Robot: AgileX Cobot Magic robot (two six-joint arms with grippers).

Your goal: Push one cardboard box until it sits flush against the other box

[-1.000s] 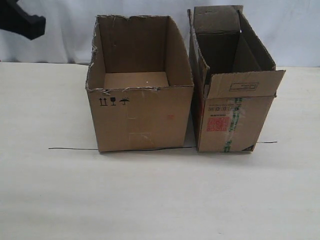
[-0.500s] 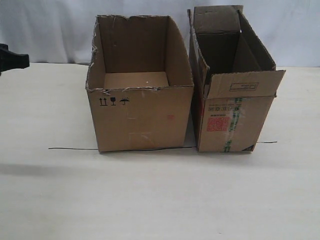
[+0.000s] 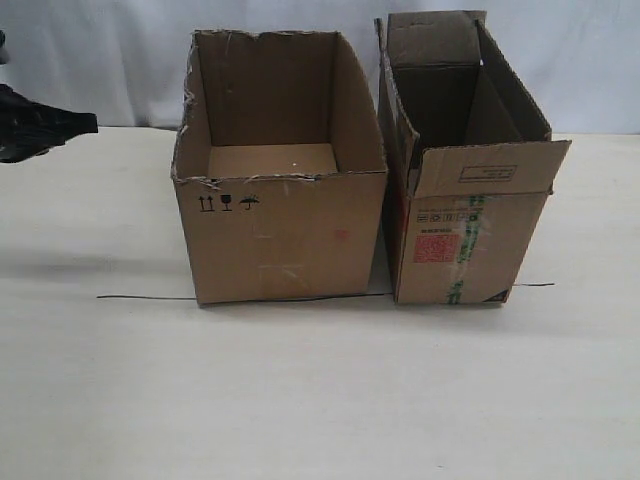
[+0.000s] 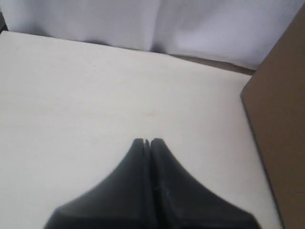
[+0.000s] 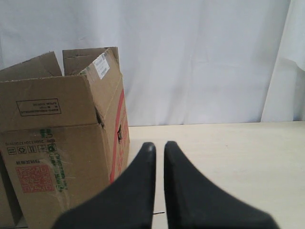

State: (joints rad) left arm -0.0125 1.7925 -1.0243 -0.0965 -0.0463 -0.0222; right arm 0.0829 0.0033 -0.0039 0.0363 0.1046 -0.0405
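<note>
Your L tool hangs at the far left of the exterior view, above the surface, fingers pressed together, holding nothing. The cardboard box lies to its right in that view, well apart. The L wrist view catches only a slice of the box's plain side wall. That wall is the face to push on, and the L arm is the nearer one. I'd judge the push runs straight along the row toward the other box, which stands just right of the first.

At the base a thin sliver of surface shows btwn the two, so prob. not flush yet.

R tool sits on the far side of the other box, all but closed w/ a thin slit, empty. It is out of the exterior view.

Nothing stands btwn L tool and box. A thin dark line runs on the surface under both fronts, w/ a white curtain behind.
</note>
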